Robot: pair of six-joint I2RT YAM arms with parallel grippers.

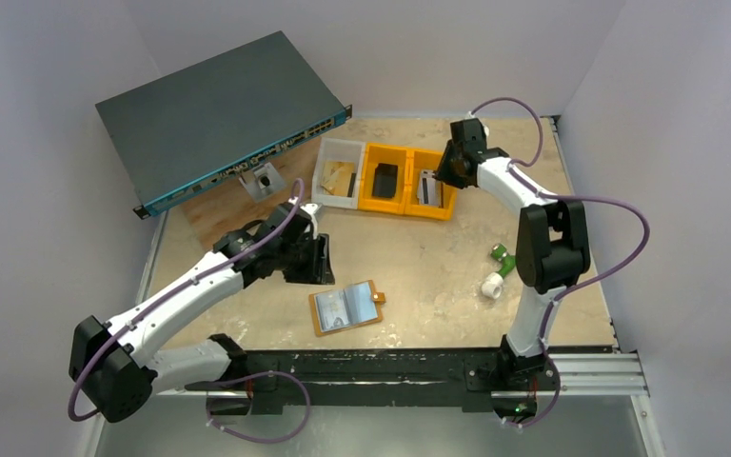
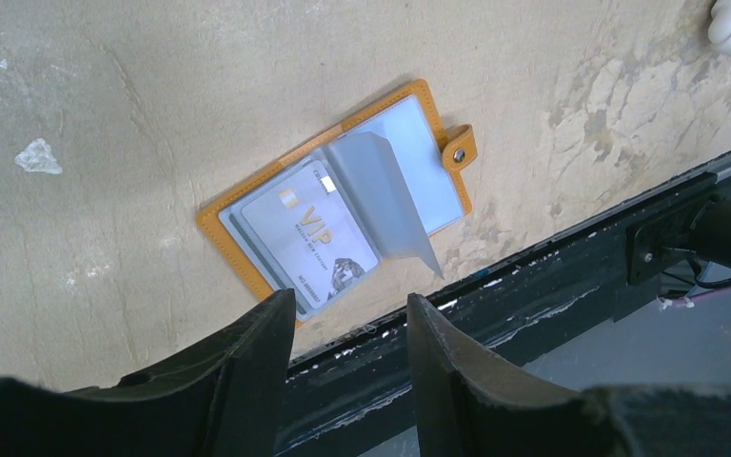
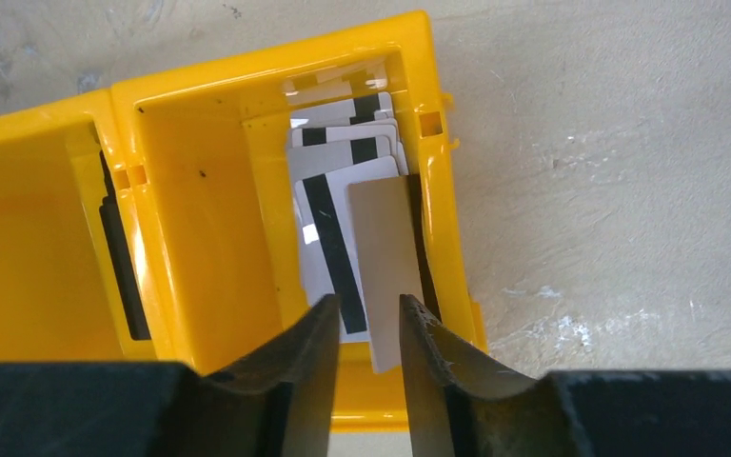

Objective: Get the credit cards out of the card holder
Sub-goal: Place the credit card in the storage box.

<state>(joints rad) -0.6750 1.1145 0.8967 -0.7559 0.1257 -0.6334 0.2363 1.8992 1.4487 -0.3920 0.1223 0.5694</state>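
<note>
The tan-orange card holder lies open on the table near the front edge. In the left wrist view it shows pale sleeves, a white VIP card in the left one, and a clear sleeve standing half turned. My left gripper is open and empty, just behind the holder. My right gripper hovers open over the right orange bin. Several cards lie in that bin. A beige card leans along its right wall, below the gap between my jaws.
A network switch lies at the back left, with a small grey bracket by it. A white bin and a middle orange bin holding a black object stand left of the card bin. A green-and-white object lies right. A black rail edges the front.
</note>
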